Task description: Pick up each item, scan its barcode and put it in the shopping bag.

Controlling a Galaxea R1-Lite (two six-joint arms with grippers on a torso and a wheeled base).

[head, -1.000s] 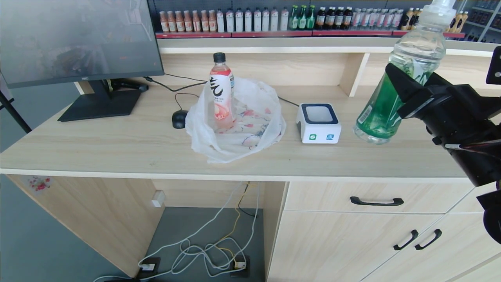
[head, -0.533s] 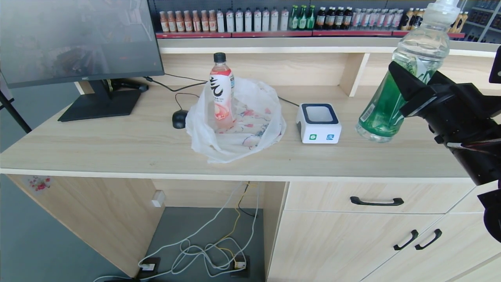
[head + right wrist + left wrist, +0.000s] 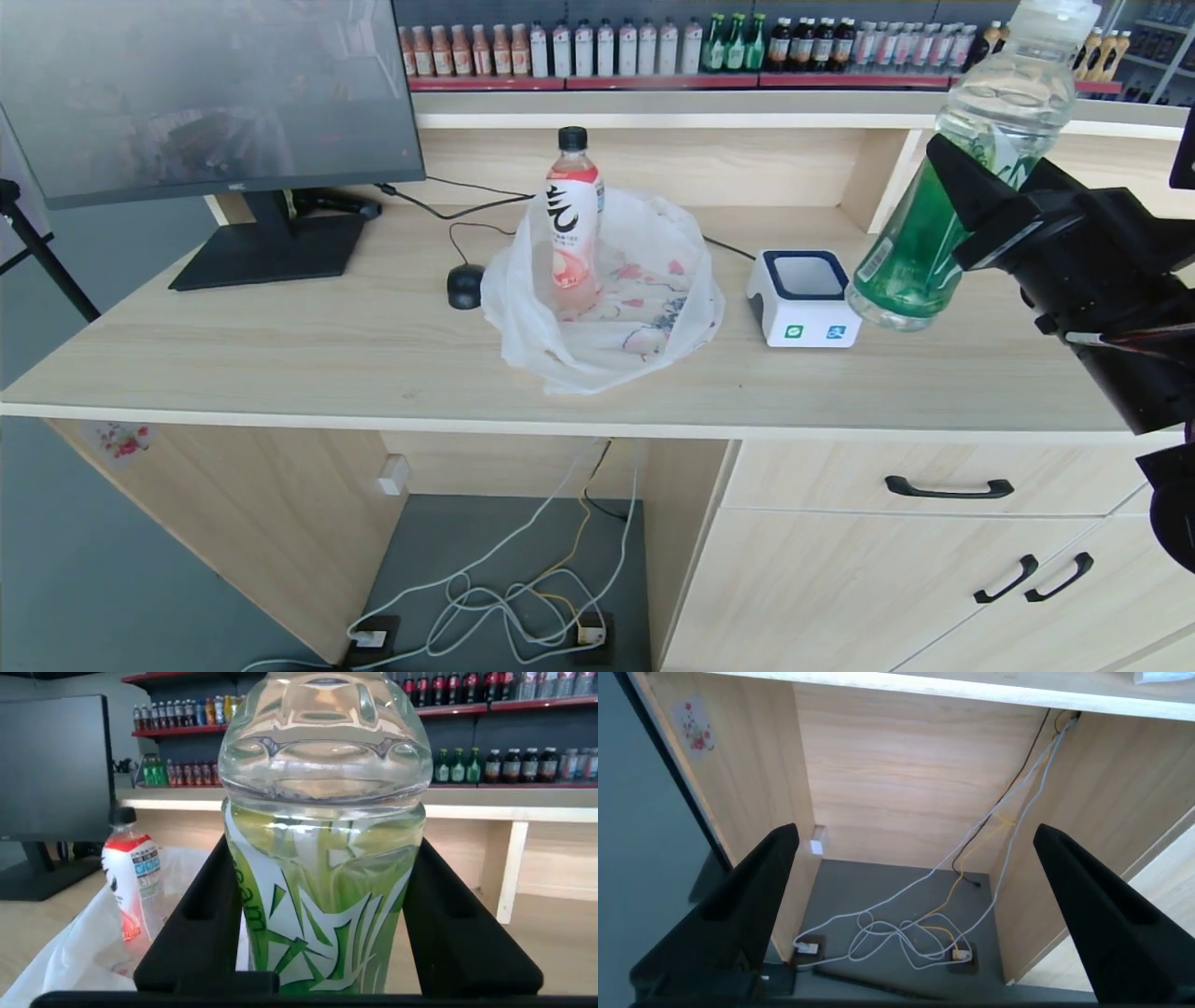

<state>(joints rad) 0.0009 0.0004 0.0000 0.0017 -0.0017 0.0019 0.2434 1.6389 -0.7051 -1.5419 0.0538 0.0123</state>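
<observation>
Right hand (image 3: 322, 938) gripping green bottle (image 3: 910, 261), apparently near scanner (image 3: 805, 301)

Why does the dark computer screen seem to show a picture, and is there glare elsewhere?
Head view: the monitor has dark glass that faintly mirrors its surroundings; the shopping bag casts only a soft shadow on the counter. Right wrist view: bright highlights on the green bottle, whose clear top warps the shelves behind. Left wrist view: no glare, the left gripper a dark silhouette.
</observation>
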